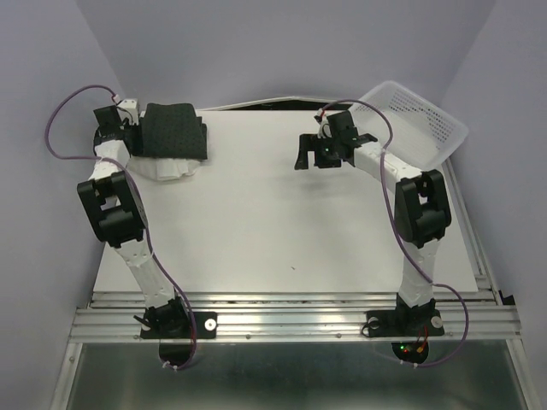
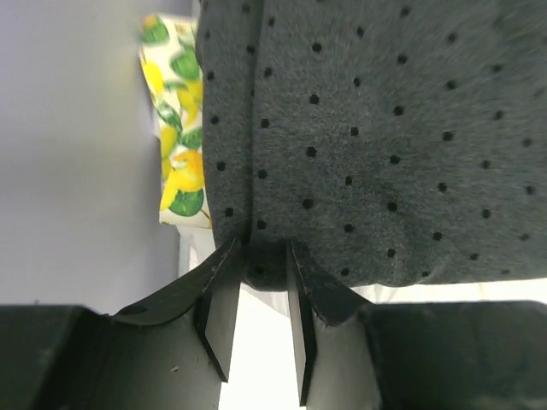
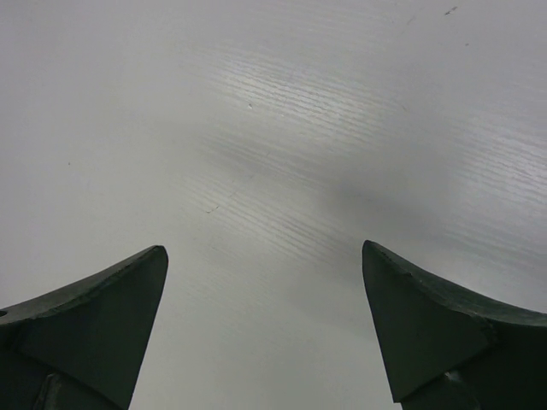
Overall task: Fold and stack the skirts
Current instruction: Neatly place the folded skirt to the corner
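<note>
A white table [image 1: 282,222] is seen from above, with the two arms fixed at its near edge. A white basket [image 1: 419,115] is tipped up at the far right corner, and no cloth can be seen in it.

All three skirts are found in one pile at the far left corner. The black skirt [image 1: 175,130] is laid flat on top, folded into a neat block. The lemon skirt [image 2: 175,145] is tucked under it, and only a strip of it can be seen at the side. The white skirt [image 1: 167,168] is at the bottom, and only its edge peeks out toward the near side.

The left gripper [image 2: 267,252] is placed at the left side of the pile. Its fingers are drawn close together, but nothing is pinched between them. The right gripper [image 3: 263,249] is held wide open over bare table near the far right corner, and nothing is held in it.

The job looks almost done, since everything seems to be folded and stacked. Perhaps only the top skirt is left to be tidied.
</note>
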`<state>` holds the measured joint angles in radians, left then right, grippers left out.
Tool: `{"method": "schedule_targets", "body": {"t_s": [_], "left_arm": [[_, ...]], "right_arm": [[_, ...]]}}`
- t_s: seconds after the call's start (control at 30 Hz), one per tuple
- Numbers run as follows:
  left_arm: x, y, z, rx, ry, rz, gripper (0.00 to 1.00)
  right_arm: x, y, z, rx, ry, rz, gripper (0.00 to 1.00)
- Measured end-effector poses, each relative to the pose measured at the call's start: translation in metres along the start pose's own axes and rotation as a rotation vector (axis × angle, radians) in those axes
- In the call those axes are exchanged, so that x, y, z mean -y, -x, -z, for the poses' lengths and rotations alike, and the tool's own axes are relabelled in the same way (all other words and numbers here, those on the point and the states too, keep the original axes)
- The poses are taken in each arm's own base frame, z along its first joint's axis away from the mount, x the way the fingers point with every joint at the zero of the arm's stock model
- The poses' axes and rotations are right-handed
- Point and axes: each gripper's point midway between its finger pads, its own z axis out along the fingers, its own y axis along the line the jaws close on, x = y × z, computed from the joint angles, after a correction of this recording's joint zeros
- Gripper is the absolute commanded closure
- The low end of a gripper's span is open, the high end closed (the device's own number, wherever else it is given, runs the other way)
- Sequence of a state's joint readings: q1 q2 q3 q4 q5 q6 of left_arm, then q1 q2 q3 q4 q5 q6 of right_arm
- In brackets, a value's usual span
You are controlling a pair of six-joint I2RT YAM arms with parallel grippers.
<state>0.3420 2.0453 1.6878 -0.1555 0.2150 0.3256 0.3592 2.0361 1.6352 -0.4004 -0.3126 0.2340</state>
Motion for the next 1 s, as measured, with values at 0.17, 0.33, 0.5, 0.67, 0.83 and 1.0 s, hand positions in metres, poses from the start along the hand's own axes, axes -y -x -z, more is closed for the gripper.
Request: {"method": "schedule_targets", "body": {"t_s": [0.17,0.33,0.5,0.67,0.83,1.0], "left_arm": [[-0.002,-0.033,-0.018,-0.09,0.024,0.028,0.65],[-0.004,-0.027,-0.01,-0.07,0.042,0.033,0.44],[-0.001,-0.009,0.026,-0.021,0.048,0.047,0.26],[0.007,0.05,0.102,0.148,0.03,0.022,0.01],[0.024,0.095,0.175,0.293,-0.011,-0.024,0.01],[0.082,0.081,0.201,0.3,-0.102,-0.102,0.01]], "right_arm": [[0.009,-0.004,0.002,-0.017,-0.031,0.006,0.0],[0.017,-0.007,0.011,-0.027,-0.057,0.015,0.0],[0.028,-0.001,0.031,-0.001,-0.084,0.014,0.0],[0.051,0.008,0.061,0.045,-0.121,-0.008,0.0],[0.081,0.007,0.092,0.083,-0.172,-0.046,0.0],[0.087,-0.016,0.112,0.073,-0.195,-0.037,0.0]]}}
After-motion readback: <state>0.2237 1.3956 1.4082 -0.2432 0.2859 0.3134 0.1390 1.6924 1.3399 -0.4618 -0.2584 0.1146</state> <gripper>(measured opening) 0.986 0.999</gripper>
